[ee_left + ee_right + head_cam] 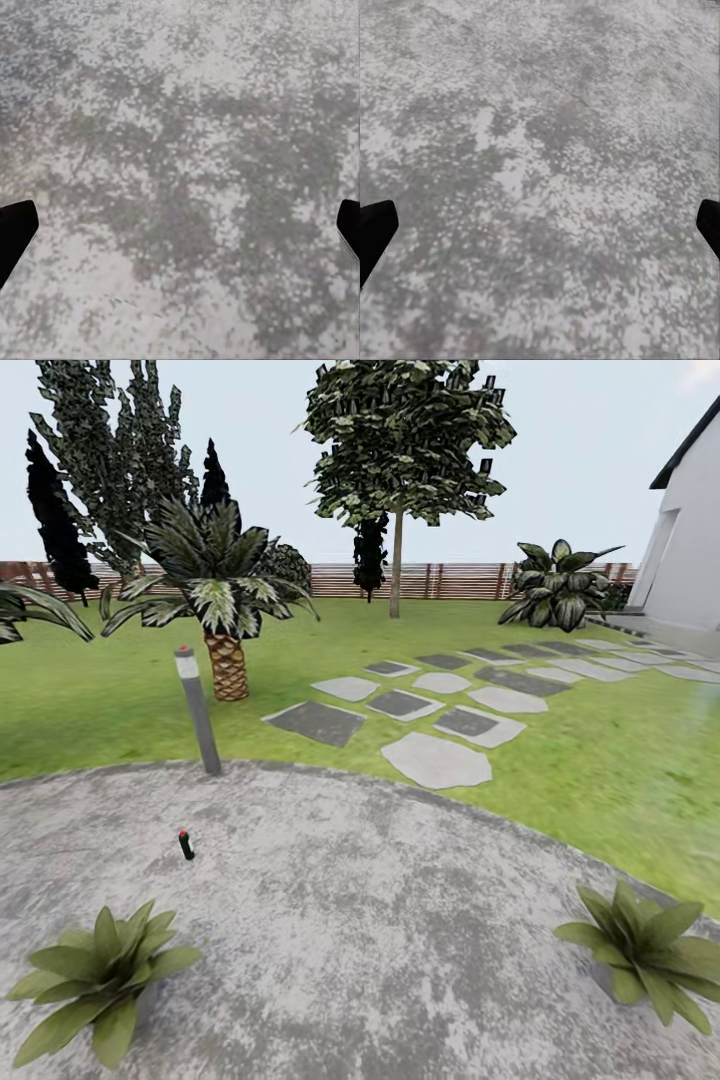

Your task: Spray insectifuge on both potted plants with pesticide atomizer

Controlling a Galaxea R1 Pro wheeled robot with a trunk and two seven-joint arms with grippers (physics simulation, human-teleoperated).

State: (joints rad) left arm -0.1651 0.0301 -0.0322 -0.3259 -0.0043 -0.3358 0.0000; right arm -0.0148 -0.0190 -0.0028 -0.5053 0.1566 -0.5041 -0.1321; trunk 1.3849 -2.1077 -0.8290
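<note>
Bottle: the pesticide atomizer [186,844] is a small dark bottle with a red top. It stands on the grey patio [380,920], left of the middle, near the lamp post [198,710].
Left plant: one potted plant [100,980] sits on the patio, close and on the left, this side of the bottle and apart from it.
Right plant: the other potted plant [645,950] sits close on the right side of the patio, in a small grey pot, well apart from the bottle.
Garden: green lawn [600,760] lies past the patio, with flat stepping stones [440,705] going toward a white house [690,550]. A palm [222,600] grows behind the lamp post. A brown fence [450,580] runs along the back.
Left gripper: the left gripper [180,232] has its dark fingertips [15,232] far apart, with only the grey patio between them. It holds nothing.
Right gripper: the right gripper [540,232] also has its fingertips [375,232] far apart over the patio. It holds nothing.
</note>
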